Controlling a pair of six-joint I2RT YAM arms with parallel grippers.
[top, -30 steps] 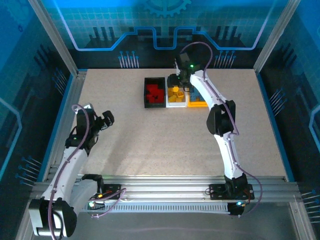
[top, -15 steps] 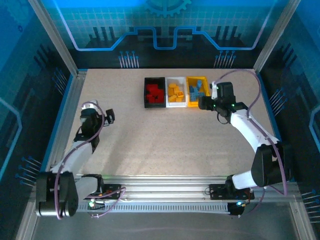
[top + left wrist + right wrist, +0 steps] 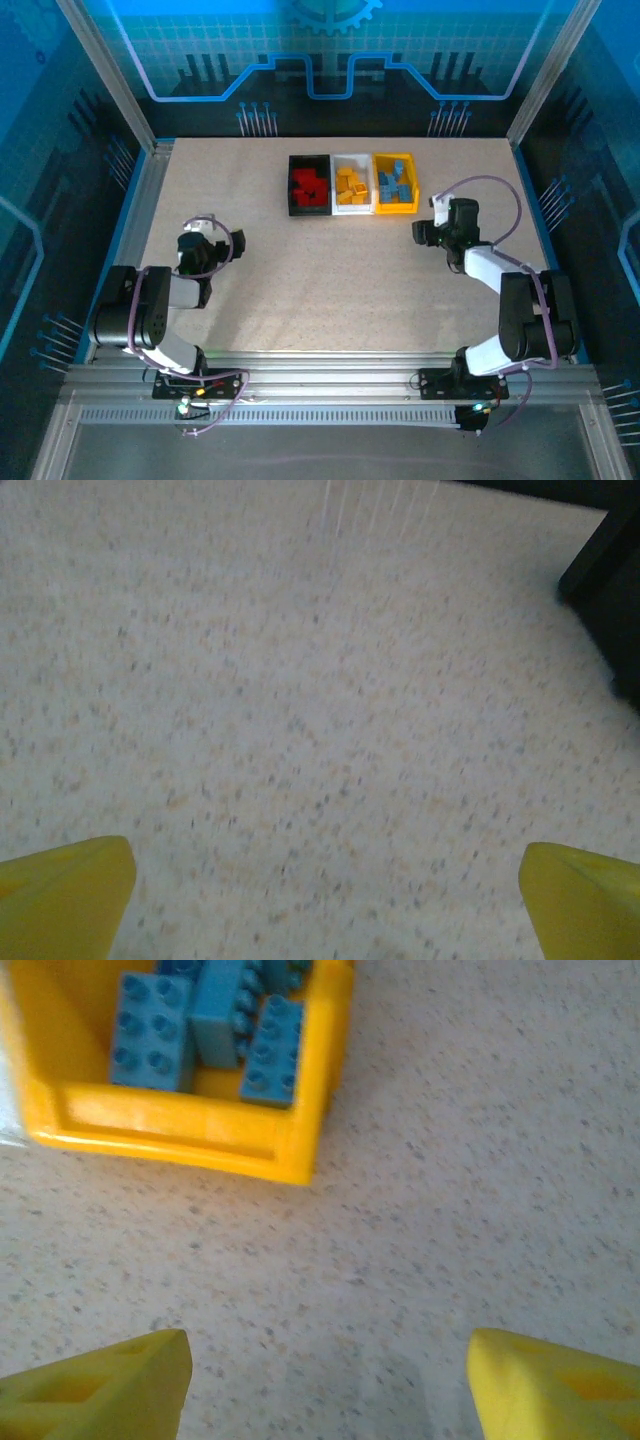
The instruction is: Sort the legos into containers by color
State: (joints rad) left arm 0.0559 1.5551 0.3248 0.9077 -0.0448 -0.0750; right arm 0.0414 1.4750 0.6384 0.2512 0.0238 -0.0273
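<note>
Legos (image 3: 351, 186): small plastic toy bricks in 3 colours; every one that shows lies inside a bin at the far middle of the speckled beige table (image 3: 330, 290), so the sorting looks finished.
Red bricks (image 3: 308, 186): 1 heap in the black open-topped plastic bin (image 3: 292, 190), left end of the row; packed too tightly to count.
Orange-yellow bricks (image 3: 345, 180): 1 heap in the white open-topped plastic bin (image 3: 351, 211), middle of the row; not countable either.
Light blue bricks (image 3: 150, 1030): in the yellow open-topped plastic bin (image 3: 180, 1130), right end of the row; the right wrist view gives at least 3, with more cut off at its top edge.
Bins: 3, side by side and apparently touching, each long axis running away from the arm bases.
Key relation: the yellow bin lies ahead and to the left of the right gripper (image 3: 330, 1385), its near right corner close to the jaws but apart from them.
Nearer arm: the right one of the 2; the left arm is well apart from the row.
Right jaws: spread wide, nothing between them, bare table beneath.
Left gripper (image 3: 325, 895): spread to its widest, holding nothing, low over bare table.
Coming move, as a judgement: no brick asks for a pick; if one did turn up near the bins, the right arm would reach it first.
</note>
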